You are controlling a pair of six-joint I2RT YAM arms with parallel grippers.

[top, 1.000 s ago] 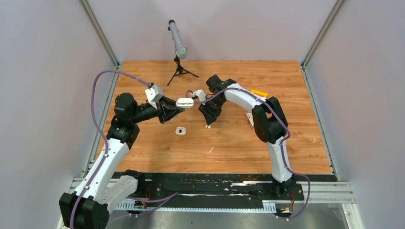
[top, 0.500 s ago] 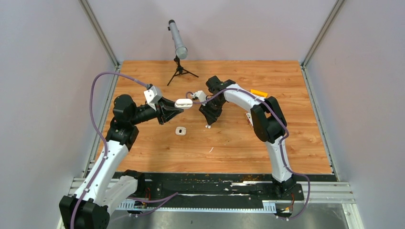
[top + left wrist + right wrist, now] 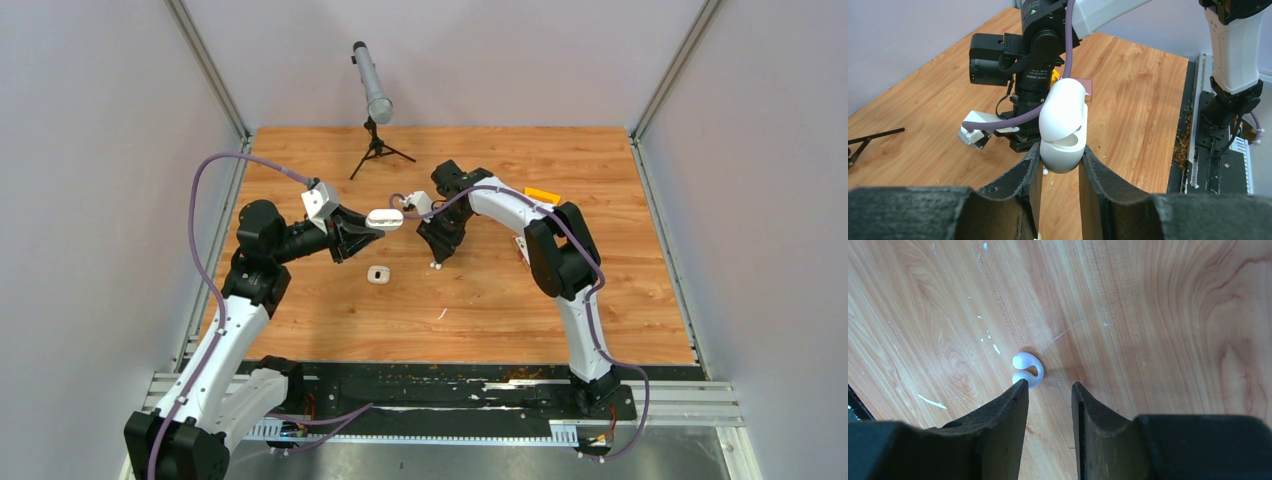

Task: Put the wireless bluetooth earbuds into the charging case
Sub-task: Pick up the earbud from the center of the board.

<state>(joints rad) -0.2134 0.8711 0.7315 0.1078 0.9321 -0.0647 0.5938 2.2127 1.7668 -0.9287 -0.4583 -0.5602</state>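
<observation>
Here, case (image 3: 1063, 120) base hidden by left jaws

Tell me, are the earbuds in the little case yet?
Not yet. Done: the left gripper clamps the charging case, lid open, above the table. In hand: the right gripper stands open right by one earbud lying on the table. Left: grab that bud and seat it; no bud shows in the case's visible pocket.

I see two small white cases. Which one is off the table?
The charging case clamped in the left gripper, held in mid-air with its lid hinged open. The other case lies on the wooden table, untouched.
</observation>
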